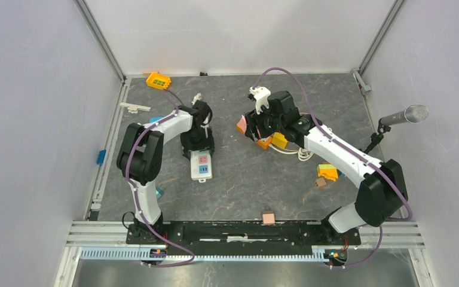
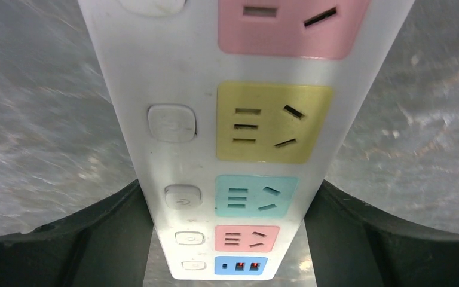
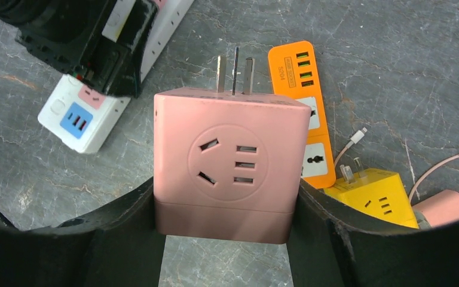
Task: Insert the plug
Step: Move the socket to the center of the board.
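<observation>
My left gripper (image 1: 198, 142) is shut on the near end of a white power strip (image 1: 202, 164) that lies on the grey table. In the left wrist view the strip (image 2: 173, 72) runs between my fingers (image 2: 95, 239), showing pink, yellow, teal and pink sockets and a blue USB panel. My right gripper (image 1: 252, 127) is shut on a pink cube plug adapter (image 3: 230, 161), held above the table to the right of the strip. Its three metal prongs (image 3: 234, 75) point away from the wrist. The strip's near end (image 3: 80, 116) shows at upper left in the right wrist view.
An orange socket strip (image 3: 305, 107), a yellow adapter (image 3: 382, 194) and another pink adapter (image 3: 448, 209) with white cables lie under the right arm. An orange block (image 1: 158, 80) sits at the back left. Small blocks (image 1: 327, 172) (image 1: 268, 217) lie near the front. A microphone (image 1: 403, 116) stands at right.
</observation>
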Action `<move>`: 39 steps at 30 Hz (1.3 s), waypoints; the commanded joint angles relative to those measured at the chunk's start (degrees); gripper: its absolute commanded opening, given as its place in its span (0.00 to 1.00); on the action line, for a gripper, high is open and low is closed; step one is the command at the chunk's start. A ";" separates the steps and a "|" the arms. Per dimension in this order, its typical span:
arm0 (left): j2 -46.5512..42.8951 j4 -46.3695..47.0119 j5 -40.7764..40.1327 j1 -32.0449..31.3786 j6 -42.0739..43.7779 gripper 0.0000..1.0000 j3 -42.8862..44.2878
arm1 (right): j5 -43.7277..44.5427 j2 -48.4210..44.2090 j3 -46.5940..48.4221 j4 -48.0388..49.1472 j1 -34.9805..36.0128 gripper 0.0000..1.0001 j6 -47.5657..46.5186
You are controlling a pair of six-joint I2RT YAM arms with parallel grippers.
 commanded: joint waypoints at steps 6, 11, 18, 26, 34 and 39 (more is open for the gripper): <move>-7.66 -7.48 4.35 -13.89 -11.75 0.65 -3.92 | -1.79 -6.12 -4.34 4.70 -0.42 0.00 2.23; -11.62 -6.43 5.49 -21.56 -18.58 0.68 -9.70 | -4.18 -9.05 -7.70 5.86 -0.60 0.00 3.41; -24.44 -3.55 1.83 -25.20 -26.58 1.00 -14.78 | -8.37 -13.53 -9.00 4.97 -0.69 0.00 3.83; -38.52 1.17 -7.23 -24.89 -17.16 1.00 -10.66 | -14.41 -19.53 -7.49 6.19 -0.78 0.00 0.44; -48.87 8.85 -6.88 -22.61 -7.12 1.00 -9.43 | -21.25 -33.95 -23.78 35.11 -0.78 0.00 -2.54; -54.51 10.12 -6.48 -22.21 -6.32 1.00 -9.79 | -24.40 -37.42 -30.64 44.69 -0.77 0.00 0.42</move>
